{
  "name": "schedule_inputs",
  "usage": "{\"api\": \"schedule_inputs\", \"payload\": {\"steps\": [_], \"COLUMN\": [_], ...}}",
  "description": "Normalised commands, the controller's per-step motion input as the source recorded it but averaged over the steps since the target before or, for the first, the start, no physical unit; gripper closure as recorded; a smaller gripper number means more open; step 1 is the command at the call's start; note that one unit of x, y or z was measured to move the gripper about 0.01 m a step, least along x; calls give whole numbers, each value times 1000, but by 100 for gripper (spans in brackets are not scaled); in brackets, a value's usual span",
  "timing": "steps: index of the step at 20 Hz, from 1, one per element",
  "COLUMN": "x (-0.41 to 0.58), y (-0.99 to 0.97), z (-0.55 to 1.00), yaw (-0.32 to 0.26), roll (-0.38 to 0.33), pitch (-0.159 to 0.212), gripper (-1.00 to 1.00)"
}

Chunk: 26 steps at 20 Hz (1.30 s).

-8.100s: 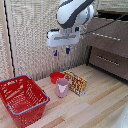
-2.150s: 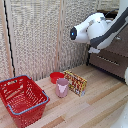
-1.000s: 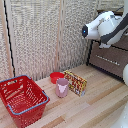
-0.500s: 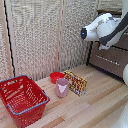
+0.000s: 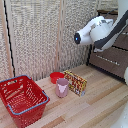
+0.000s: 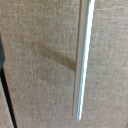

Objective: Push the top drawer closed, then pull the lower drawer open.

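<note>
In the exterior view a dark-brown cabinet [image 5: 114, 59] stands at the right. One drawer front with a slim silver bar handle [image 5: 107, 57] shows below my arm; whether it is the top drawer or the lower drawer I cannot tell. My white arm's wrist [image 5: 95, 30] reaches in front of the cabinet's upper part and covers it. The gripper's fingers are hidden behind the wrist. The wrist view is filled by a brown drawer front [image 6: 40, 55] seen very close, with a silver bar handle [image 6: 83, 60] across it and a dark gap [image 6: 4, 95] at one edge. A dark fingertip just shows at the left edge.
On the wooden tabletop, toward the exterior view's left, stand a red basket [image 5: 22, 97], a red bowl [image 5: 56, 76], a pink cup [image 5: 62, 87] and a patterned box [image 5: 75, 82]. A woven screen wall [image 5: 40, 35] runs behind them.
Since the earliest frame my arm has swung from above the cup and box over to the cabinet at the right. Over the last second it has moved left and slightly down.
</note>
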Motion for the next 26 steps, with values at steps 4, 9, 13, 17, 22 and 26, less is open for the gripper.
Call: {"api": "schedule_inputs", "payload": {"steps": [4, 9, 13, 17, 22, 26], "x": [61, 11, 0, 0, 0, 0], "y": [-68, -47, 0, -69, -227, -215], "z": [-553, -481, -450, -403, -305, -329], "yaw": [68, 65, 58, 48, 39, 45], "roll": [-26, -28, -80, -136, -186, -173], "pitch": [15, 0, 0, 0, 0, 0], "gripper": [-100, -100, -100, -100, -100, -100]}}
